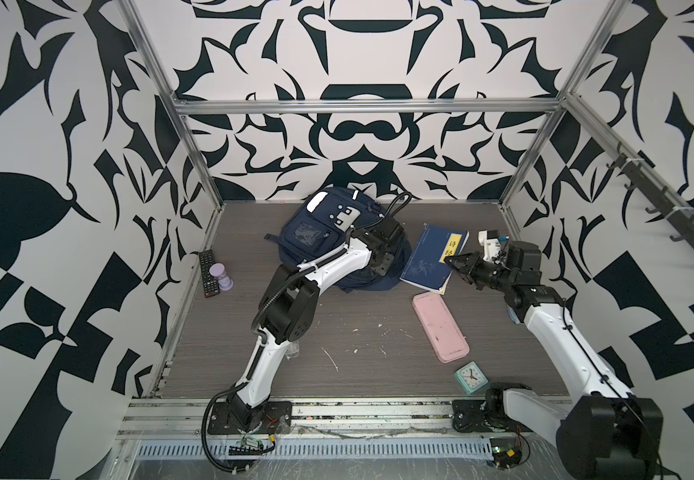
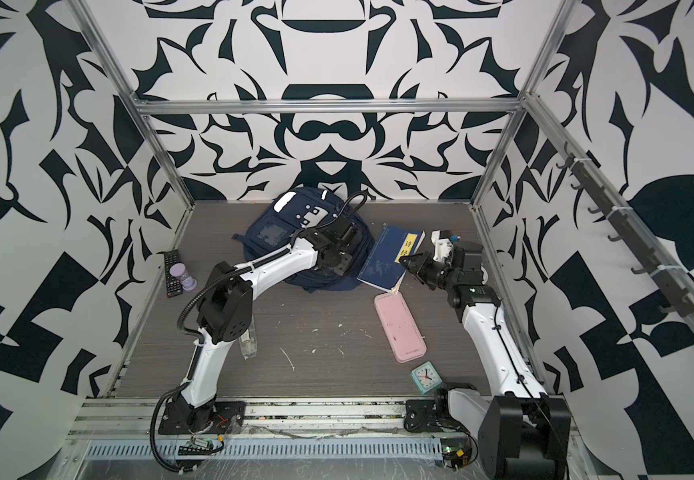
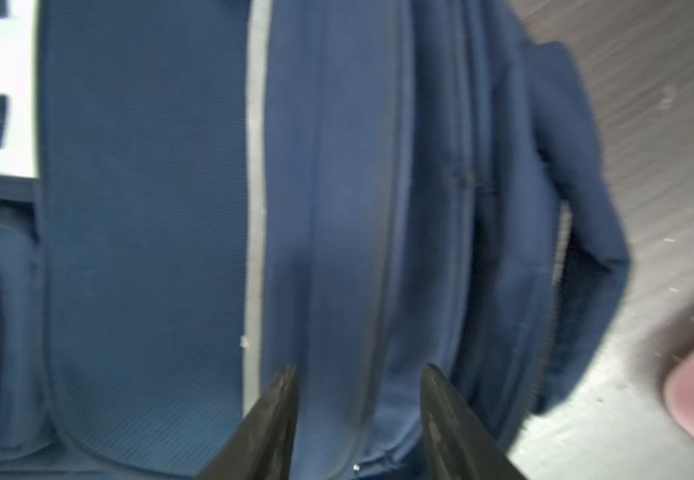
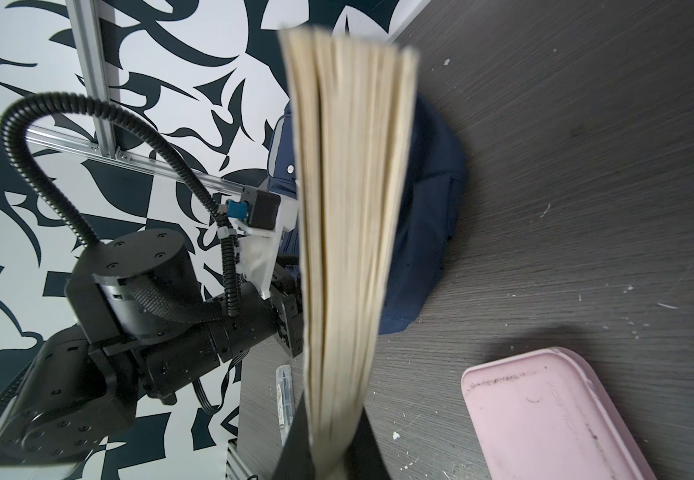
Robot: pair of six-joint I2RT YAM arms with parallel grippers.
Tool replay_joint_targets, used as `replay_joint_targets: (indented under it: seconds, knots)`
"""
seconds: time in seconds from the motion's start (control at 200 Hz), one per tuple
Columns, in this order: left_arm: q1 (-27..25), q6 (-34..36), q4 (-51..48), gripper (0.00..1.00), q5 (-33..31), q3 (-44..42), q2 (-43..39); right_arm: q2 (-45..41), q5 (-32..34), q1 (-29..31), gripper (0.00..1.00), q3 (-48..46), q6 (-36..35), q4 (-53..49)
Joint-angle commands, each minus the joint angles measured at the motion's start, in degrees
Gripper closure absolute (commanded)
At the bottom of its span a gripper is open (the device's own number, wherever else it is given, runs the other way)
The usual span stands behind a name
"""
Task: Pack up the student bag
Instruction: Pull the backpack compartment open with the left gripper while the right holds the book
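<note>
- Step in hand, as judged: deliver the book (image 1: pixel 424 266) into the student bag (image 1: pixel 312 237). The book is lifted by one edge and is not yet at the bag.
- Route the book clear of the pink case (image 1: pixel 441 328), which lies on the desk (image 1: pixel 337 324) lower right of centre, just below the book.
- Right pincer (image 1: pixel 450 261), right of centre: clamped on the book's page edge. In the right wrist view the pages fan loose away from the jaws. Grip firmly and travel slowly, or the block may sag or slip.
- Left pincer (image 3: pixel 360 374): jaws apart, poised over a seam of the bag, with no fabric seen gripped. It should take one lip of the opening and lift it before the book arrives.
- A dark gap shows beside that seam. Whether the main compartment is unzipped cannot be told.
- The bag lies at upper centre of both top views, by the back wall, front pockets up.
- Right arm pose: rises from the lower right base, elbow near the desk's right edge, forearm directed toward frame centre. The book hangs tilted. Whether its low edge rests on the desk cannot be told.
- Left arm pose: rises from the lower left base, elbow raised at mid-frame, forearm reaching up and right over the bag's right flank.
</note>
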Motion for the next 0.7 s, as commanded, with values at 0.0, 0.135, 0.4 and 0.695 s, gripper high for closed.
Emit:
replay_joint_targets:
  seconds: [0.0, 0.135, 0.4, 0.695]
  knots:
    - [0.1, 1.0, -3.2, 0.51, -2.8, 1.6, 2.0, -1.8, -1.4, -0.3, 1.00, 1.1, -0.2, 1.9]
    - [0.1, 1.2, -3.2, 0.54, -2.7, 1.0, 2.8, -1.8, -1.4, -0.4, 1.00, 0.8, -0.1, 2.2]
    - [0.1, 1.6, -4.3, 0.73, -3.7, 2.8, 4.0, -1.5, -1.9, -0.4, 1.00, 0.6, 0.5, 3.0]
    - [0.2, 3.6, -7.8, 1.00, -6.1, 7.7, 2.0, -1.5, -1.9, -0.4, 1.00, -0.3, 1.1, 3.7]
